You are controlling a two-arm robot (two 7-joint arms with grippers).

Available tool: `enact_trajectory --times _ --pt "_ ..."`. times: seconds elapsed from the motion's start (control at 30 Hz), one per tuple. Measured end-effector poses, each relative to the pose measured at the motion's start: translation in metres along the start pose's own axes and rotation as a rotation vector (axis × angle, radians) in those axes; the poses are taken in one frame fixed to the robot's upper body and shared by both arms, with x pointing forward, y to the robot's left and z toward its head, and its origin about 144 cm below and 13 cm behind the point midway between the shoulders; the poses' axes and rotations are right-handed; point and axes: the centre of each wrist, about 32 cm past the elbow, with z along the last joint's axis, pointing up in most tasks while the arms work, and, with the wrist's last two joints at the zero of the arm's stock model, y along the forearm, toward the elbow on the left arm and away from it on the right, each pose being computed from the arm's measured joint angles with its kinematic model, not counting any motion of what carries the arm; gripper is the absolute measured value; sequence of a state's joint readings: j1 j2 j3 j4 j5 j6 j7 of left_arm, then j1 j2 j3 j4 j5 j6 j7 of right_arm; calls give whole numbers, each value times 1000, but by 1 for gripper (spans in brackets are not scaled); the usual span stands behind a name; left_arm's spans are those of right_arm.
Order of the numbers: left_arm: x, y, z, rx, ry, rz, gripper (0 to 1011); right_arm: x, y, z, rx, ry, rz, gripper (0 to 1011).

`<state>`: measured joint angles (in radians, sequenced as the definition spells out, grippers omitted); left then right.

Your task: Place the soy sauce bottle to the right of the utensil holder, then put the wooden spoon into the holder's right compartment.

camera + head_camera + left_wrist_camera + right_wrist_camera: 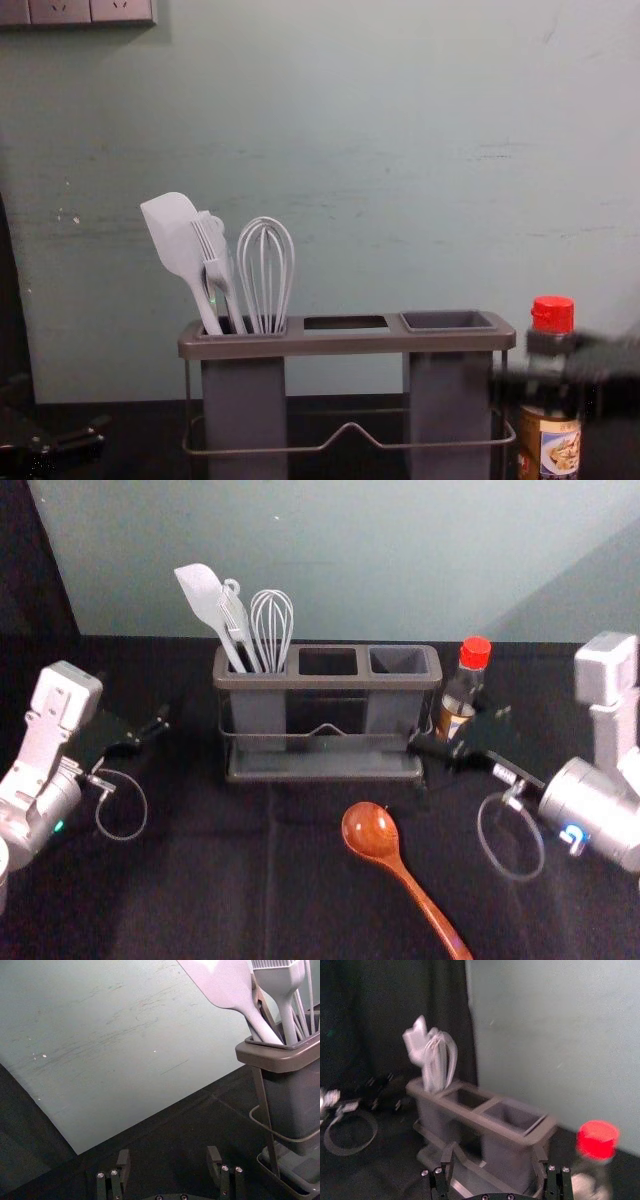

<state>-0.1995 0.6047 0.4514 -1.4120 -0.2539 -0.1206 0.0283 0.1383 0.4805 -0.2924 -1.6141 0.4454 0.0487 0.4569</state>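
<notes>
Reaching in from the right in the head view, the right gripper (452, 732) is by the upright soy sauce bottle (463, 690), just right of the utensil holder (330, 682); the wooden spoon (388, 852) lies in front. The left gripper (145, 735) is parked left. Left wrist view: fingers (123, 1162) wide apart. Right wrist view: fingers (448, 1157) spread, bottle outside them. Chest view: the right gripper crosses before the bottle.

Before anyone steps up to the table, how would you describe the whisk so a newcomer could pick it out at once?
Find the long utensil holder in front of the wall. Its left compartment holds a cluster of pale tools. The whisk is the rightmost, with rounded wire loops, unlike the flat-bladed spatula and the bristled brush.
</notes>
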Motion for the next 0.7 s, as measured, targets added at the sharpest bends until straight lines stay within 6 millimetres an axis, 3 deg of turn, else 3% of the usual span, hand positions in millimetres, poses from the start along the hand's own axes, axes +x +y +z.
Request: enact_trajectory --times 0.43,0.7 --pt "0 0 0 0 0 0 1005 -31 7 -21 -239 -16 108 1002" --pt "0 0 0 0 0 0 1005 -35 11 -28 -270 -18 127 1002"
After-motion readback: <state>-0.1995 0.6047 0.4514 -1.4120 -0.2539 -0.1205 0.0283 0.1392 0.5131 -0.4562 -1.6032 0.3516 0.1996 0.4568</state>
